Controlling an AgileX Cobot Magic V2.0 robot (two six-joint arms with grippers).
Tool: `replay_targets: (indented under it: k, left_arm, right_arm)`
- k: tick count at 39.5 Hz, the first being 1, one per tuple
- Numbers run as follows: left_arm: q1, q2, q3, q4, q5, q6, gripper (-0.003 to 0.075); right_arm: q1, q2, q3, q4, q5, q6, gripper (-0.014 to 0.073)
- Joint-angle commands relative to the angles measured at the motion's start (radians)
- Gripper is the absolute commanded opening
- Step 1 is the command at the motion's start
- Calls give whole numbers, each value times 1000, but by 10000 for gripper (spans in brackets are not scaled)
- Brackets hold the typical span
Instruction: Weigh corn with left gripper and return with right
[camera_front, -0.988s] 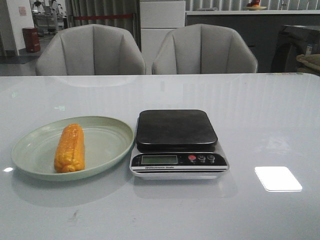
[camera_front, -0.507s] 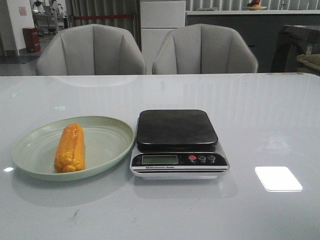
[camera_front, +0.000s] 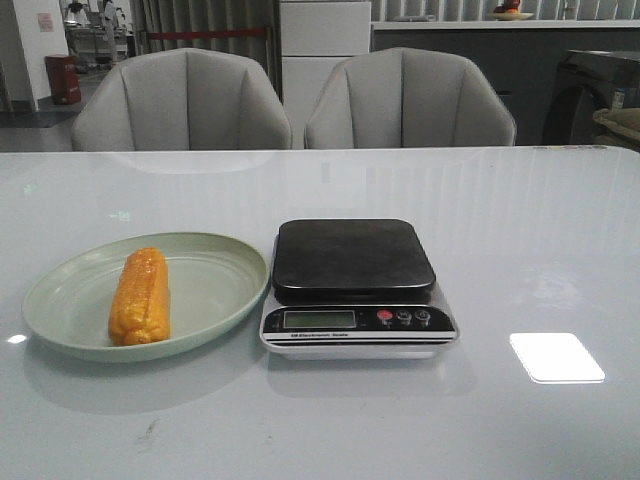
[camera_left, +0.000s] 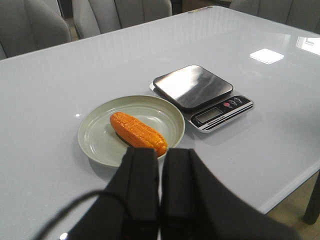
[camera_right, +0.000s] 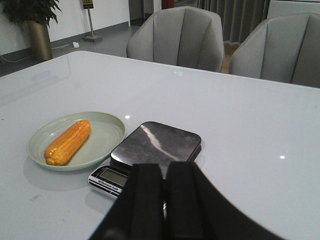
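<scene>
The corn (camera_front: 140, 296), an orange-yellow cob, lies lengthwise in the pale green plate (camera_front: 215, 290) at the table's left. Beside the plate on the right sits the kitchen scale (camera_front: 355, 285) with a bare dark platform. Neither arm appears in the front view. In the left wrist view my left gripper (camera_left: 161, 155) hangs high above the table, shut and holding nothing, with the corn (camera_left: 138, 133) and plate (camera_left: 97, 135) just beyond its tips. In the right wrist view my right gripper (camera_right: 164, 170) is shut too, high up, nearer than the scale (camera_right: 155, 145); the corn (camera_right: 68, 142) lies off to one side.
Two grey chairs (camera_front: 180, 100) stand behind the white glossy table (camera_front: 520, 250). A bright light reflection (camera_front: 556, 357) lies on the tabletop right of the scale.
</scene>
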Motion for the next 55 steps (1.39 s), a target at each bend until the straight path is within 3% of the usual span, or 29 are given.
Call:
replay_targets:
  k: [1, 18, 27, 35, 43, 49, 55]
  left_arm:
    - [-4, -21, -26, -2, -69, -4, 114]
    - [26, -17, -9, -5, -88, -4, 114]
    - [201, -17, 81, -9, -385, -4, 114]
    - [352, -17, 228, -9, -559, -4, 114]
    - [438, -17, 382, -11, -757, -4, 114]
    - [501, -21, 467, -31, -834, -4, 114]
    - [579, -21, 490, -62, -817, -4, 114]
  right_arm:
    - [-3, 7, -25, -9, -88, -6, 169]
    - [-3, 7, -25, -9, -88, -6, 169]
    - [-3, 7, -25, -9, -88, -6, 169]
    - [-3, 7, -25, -9, -88, -6, 169]
    - [-3, 7, -25, -9, -88, -6, 169]
    - [-3, 7, -25, -9, -88, -6, 169]
    - [-3, 7, -25, -9, -87, -6, 169]
